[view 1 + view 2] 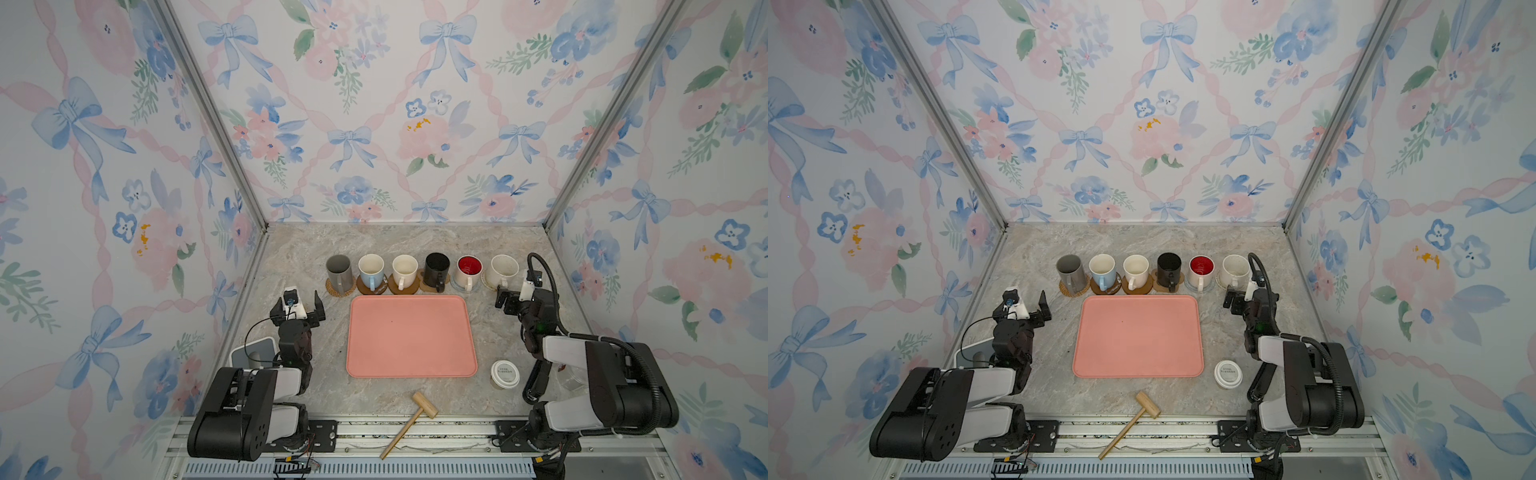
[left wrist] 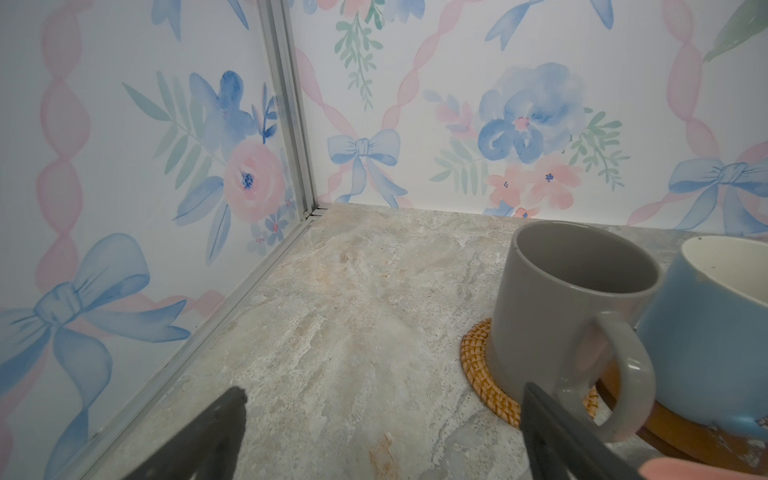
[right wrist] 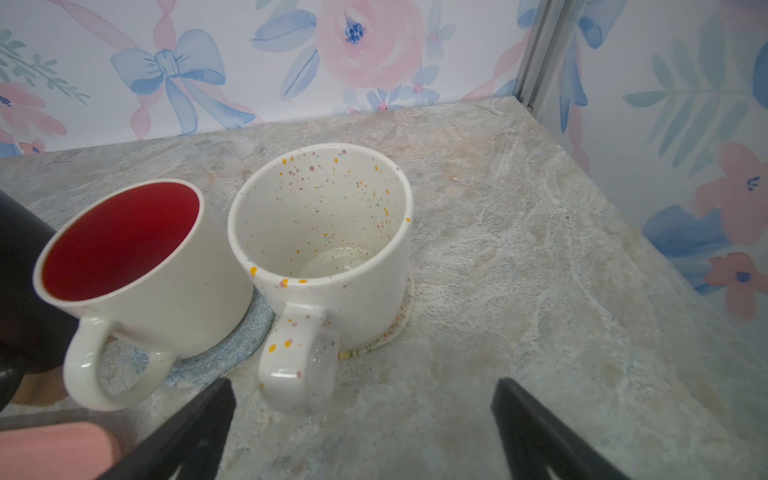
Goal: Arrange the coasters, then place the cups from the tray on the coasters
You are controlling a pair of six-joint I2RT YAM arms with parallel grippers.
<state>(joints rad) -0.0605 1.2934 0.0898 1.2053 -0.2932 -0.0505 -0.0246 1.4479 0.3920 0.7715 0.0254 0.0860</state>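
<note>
Six cups stand in a row behind the pink tray, each on a coaster: grey mug on the rattan coaster, light-blue mug, cream mug, black mug, red-inside mug on the grey-blue coaster, speckled mug on the cream coaster. Nothing lies on the tray. My left gripper is open, left of the grey mug's handle. Open too, my right gripper hovers beside the speckled mug's handle, holding nothing.
A white-lidded container stands right of the tray's front corner. A wooden mallet lies across the table's front edge. A white device sits by the left arm. Floral walls enclose three sides.
</note>
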